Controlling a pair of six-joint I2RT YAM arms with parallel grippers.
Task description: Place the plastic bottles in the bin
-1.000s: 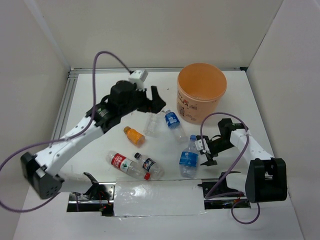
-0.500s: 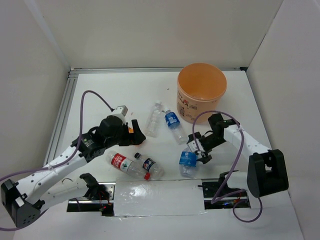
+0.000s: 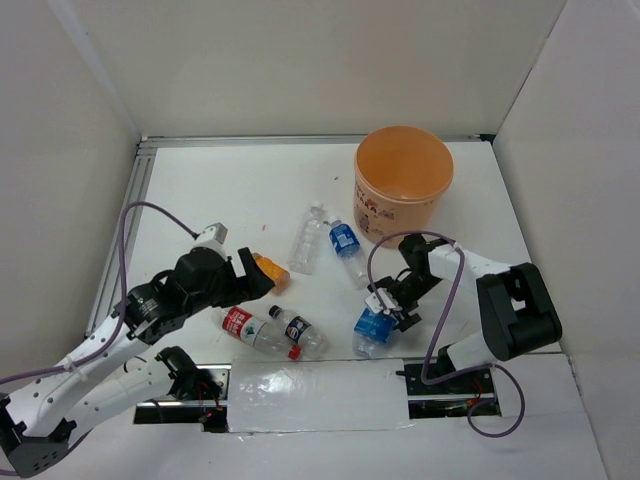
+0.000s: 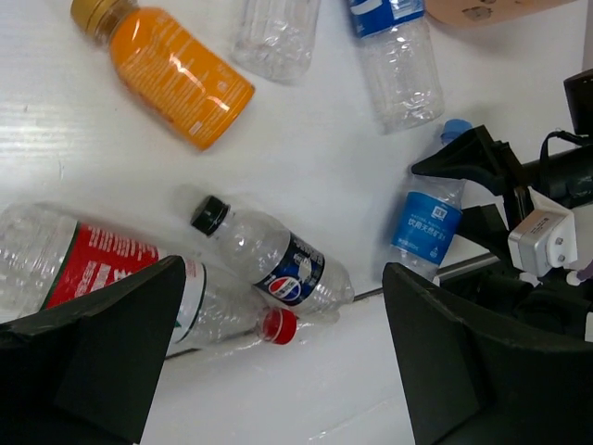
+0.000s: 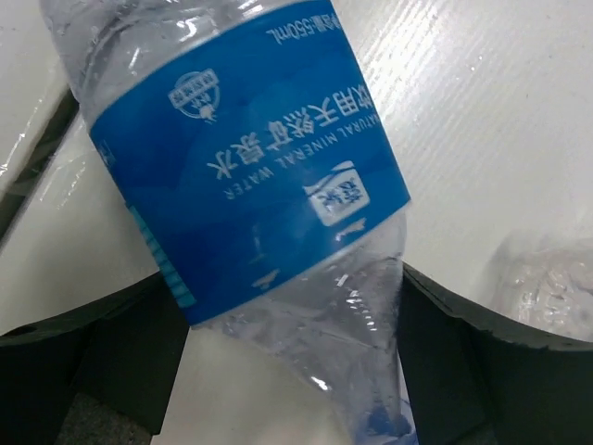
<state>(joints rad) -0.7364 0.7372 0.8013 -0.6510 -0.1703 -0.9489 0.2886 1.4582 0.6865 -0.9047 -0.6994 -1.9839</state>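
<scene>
Clear, thin plastic makes up most of the six bottles lying on their sides on the white table (image 3: 220,190); none is in the bin yet.

Nearest the arm bases, a crumpled clear bottle with a red label and red cap (image 4: 93,269) touches a clear bottle with a black cap (image 4: 296,278) whose dark blue label carries the Pepsi globe. The left gripper (image 3: 255,277) hovers above this pair, jaws spread wide and holding nothing.

To the right, the right gripper (image 5: 292,306) straddles a clear bottle with a bright blue label (image 5: 250,167). One finger sits on each side of its shoulder. Whether they already squeeze it cannot be told. The label reads "Natural Mineral Water" and "550mL", with Chinese characters.

Further back lies a short bottle of orange liquid with a gold cap (image 4: 176,69). Its printing is too small to read. Beyond it lie an unlabelled clear bottle (image 3: 307,240) and a clear bottle with a blue label (image 3: 348,250). The latter reaches close to the bin.

Farthest stands the round orange-tan plastic bin (image 3: 390,210), upright, with an unreadable printed picture on its side.

The empty bottles are probably very light, smooth and easily crushed, and may roll. A gentle grip across the labelled middle or the stiffer shoulder seems best. The orange one looks full, so heavier.
</scene>
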